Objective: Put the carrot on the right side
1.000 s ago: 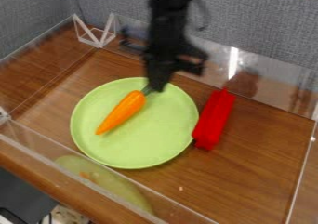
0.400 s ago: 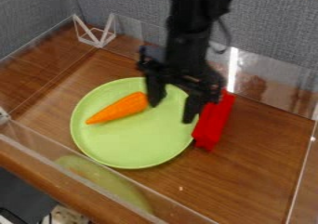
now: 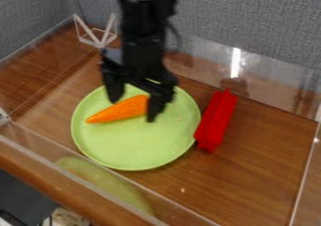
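Observation:
The orange carrot [image 3: 122, 109] lies on its side on the green plate [image 3: 138, 136], pointing left with its thicker end under the gripper. My black gripper [image 3: 135, 100] points straight down over the carrot's right end, open, with one finger [image 3: 112, 89] behind the carrot and the other finger [image 3: 158, 108] in front of it. Whether the fingers touch the carrot is not clear.
A red rectangular block [image 3: 216, 119] lies on the wooden table right of the plate. A white wire stand [image 3: 96, 29] sits at the back left. Clear plastic walls [image 3: 269, 70] ring the table.
The gripper went from shut to open, moved left and came down over the carrot. The carrot turned from slanted to lying nearly level on the plate.

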You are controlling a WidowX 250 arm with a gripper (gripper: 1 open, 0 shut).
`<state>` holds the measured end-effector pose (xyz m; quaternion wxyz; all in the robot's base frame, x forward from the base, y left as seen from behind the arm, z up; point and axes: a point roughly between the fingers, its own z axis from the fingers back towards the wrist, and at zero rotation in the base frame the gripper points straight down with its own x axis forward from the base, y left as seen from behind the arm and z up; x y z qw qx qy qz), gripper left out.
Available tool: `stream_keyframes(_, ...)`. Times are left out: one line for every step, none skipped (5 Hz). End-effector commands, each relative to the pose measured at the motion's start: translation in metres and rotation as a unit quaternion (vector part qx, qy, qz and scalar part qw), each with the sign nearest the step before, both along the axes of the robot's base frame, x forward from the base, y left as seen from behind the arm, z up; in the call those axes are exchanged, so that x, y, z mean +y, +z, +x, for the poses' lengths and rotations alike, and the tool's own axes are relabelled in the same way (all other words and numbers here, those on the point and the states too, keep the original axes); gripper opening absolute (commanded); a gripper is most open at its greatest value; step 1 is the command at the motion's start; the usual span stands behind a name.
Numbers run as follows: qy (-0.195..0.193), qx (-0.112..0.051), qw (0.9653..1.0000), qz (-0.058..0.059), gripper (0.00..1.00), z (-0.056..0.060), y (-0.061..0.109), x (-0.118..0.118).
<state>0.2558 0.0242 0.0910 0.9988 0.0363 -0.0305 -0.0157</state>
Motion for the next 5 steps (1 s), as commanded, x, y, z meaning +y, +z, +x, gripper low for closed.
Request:
stream_keyframes(-0.003,-0.013,0.9999,0.003,1.0,0.005,-0.008,0.015)
stream_keyframes(0.0,-0.003,1.0,0.003,1.0,0.006,-0.024,0.017)
stream_keyframes(0.002,0.006,1.0,0.003,1.0,0.009,-0.037,0.02)
stream_keyframes(0.004,0.009,0.9999,0.003,0.0,0.011,-0.044,0.021)
stream_keyframes(0.003,0.008,1.0,0.003,0.0,0.011,-0.042,0.02)
